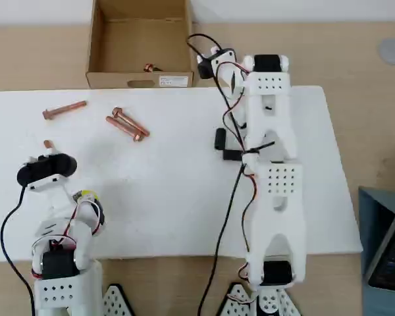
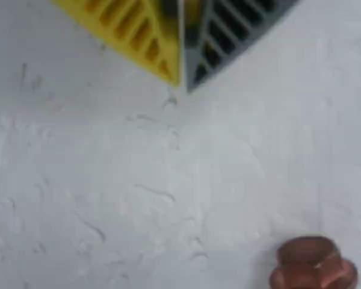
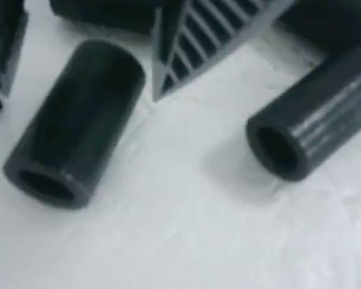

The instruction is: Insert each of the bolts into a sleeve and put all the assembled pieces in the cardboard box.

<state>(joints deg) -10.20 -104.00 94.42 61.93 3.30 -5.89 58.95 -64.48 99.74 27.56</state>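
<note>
My left gripper (image 2: 182,83) is shut with nothing in it; its yellow and grey fingertips meet just above the white mat. A copper bolt (image 2: 313,268) lies close by, also seen as a bolt (image 1: 48,143) at the mat's left edge. My right gripper (image 3: 78,96) is open and straddles a black sleeve (image 3: 72,126) lying on the mat. A second sleeve (image 3: 310,129) lies beside it. From above, the sleeves (image 1: 220,139) sit mid-mat under the right arm. Three long bolts (image 1: 127,124) lie at the upper left. The cardboard box (image 1: 100,39) holds one copper piece (image 1: 149,68).
The white mat (image 1: 171,210) covers most of the table. Cables (image 1: 234,191) run along the right arm. A laptop corner (image 1: 388,243) sits at the right edge. A grey disc (image 1: 394,51) lies at the far right.
</note>
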